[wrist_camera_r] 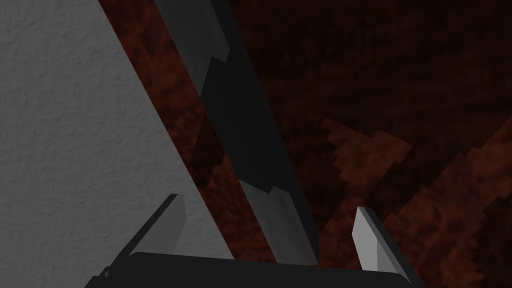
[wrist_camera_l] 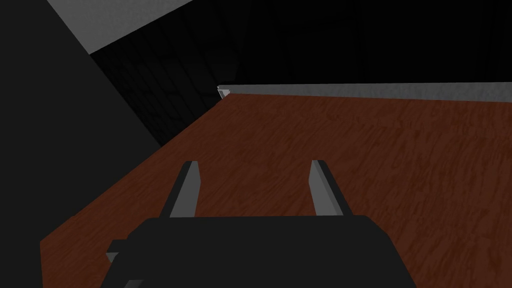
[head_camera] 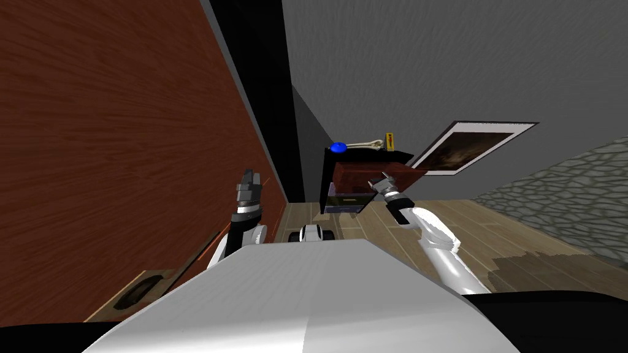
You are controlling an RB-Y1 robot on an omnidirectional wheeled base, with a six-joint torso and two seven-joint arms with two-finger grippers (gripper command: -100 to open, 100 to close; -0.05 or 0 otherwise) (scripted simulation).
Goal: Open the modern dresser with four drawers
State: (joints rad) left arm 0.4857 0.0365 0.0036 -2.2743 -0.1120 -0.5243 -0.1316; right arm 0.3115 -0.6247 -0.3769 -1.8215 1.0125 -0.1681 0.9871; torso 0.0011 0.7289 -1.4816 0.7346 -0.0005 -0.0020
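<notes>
Head view: the dresser (head_camera: 359,173) stands ahead of me on the plank floor (head_camera: 441,227), against the grey wall (head_camera: 441,61). It has a dark top and frame, a red-brown wood front, and paler grey-blue drawer fronts lower down. On its top lie a blue thing (head_camera: 338,147), a pale bone-shaped thing (head_camera: 367,144) and a small yellow box (head_camera: 389,140). A framed picture (head_camera: 472,147) hangs on the wall just beside the dresser.

My right arm reaches forward, and my right jaws are at the upper part of that wood front. In the right wrist view they are released. One finger (wrist_camera_r: 367,240) is over the red-brown wood and the other is over the grey wall past the dresser's edge. A dark strip (wrist_camera_r: 240,125) with grey ends runs between the two fingers (I cannot tell whether it is a handle or an edge). Neither finger presses it. I cannot tell how far any drawer stands out.

My left arm is raised on my left, close to a broad red-brown wood panel (head_camera: 110,135). My left jaws are released too, with the fingers (wrist_camera_l: 189,190) apart and nothing between them. A black area (head_camera: 257,73) lies between the panel and the wall.
</notes>
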